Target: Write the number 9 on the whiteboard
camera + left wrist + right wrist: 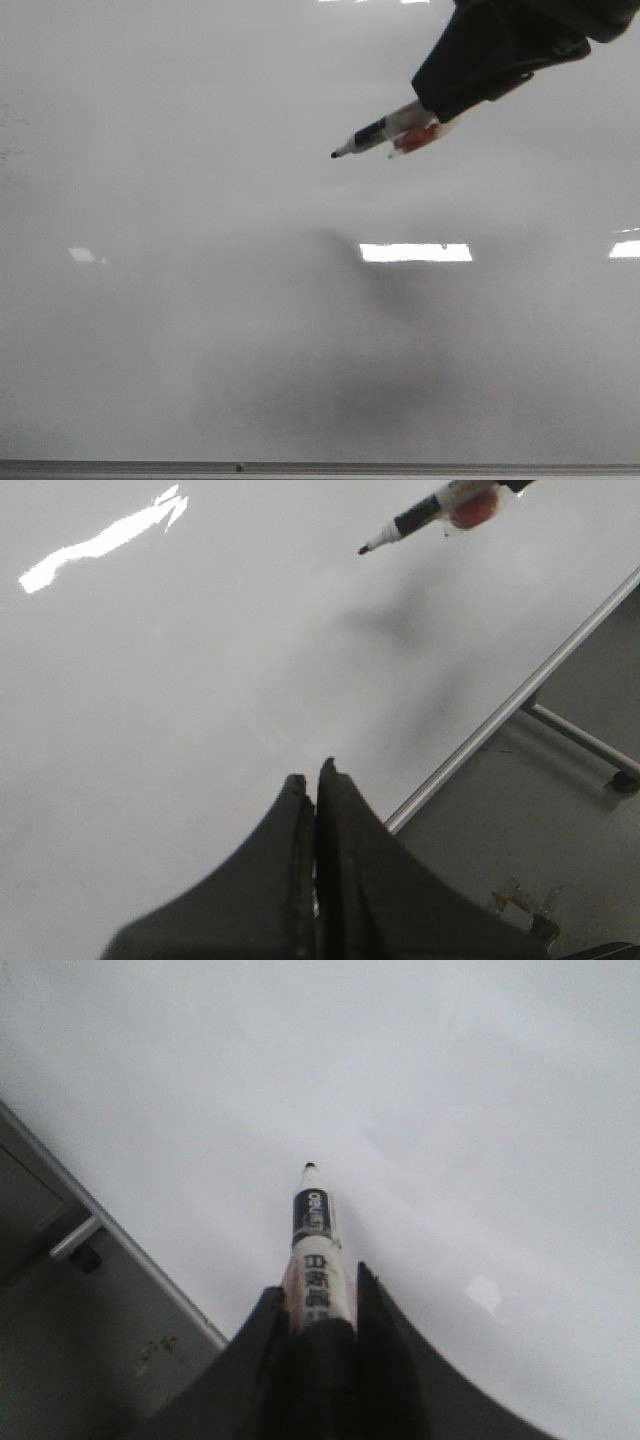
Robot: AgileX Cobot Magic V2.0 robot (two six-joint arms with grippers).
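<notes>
the whiteboard [200, 330] fills the front view, pale grey and glossy, with a thin grey frame strip [320, 467] along its lower edge and a few bright light reflections [415, 252]. no stroke of the number 9 shows on it in any view, so the writing appears not yet begun; the step in hand looks like the approach to the surface. the right gripper [425, 125] reaches in from the upper right of the front view, its dark body angled down and leftward, jaws clamped on a black marker [375, 133] whose uncapped tip points down-left. a soft shadow lies on the board below the tip, which suggests the tip is off the surface, though the gap cannot be judged exactly. the next move likely calls for bringing the tip into light contact and then tracing a small loop. the left gripper [317, 780] hangs near the board's edge, its jaws pressed together on nothing.
</notes>
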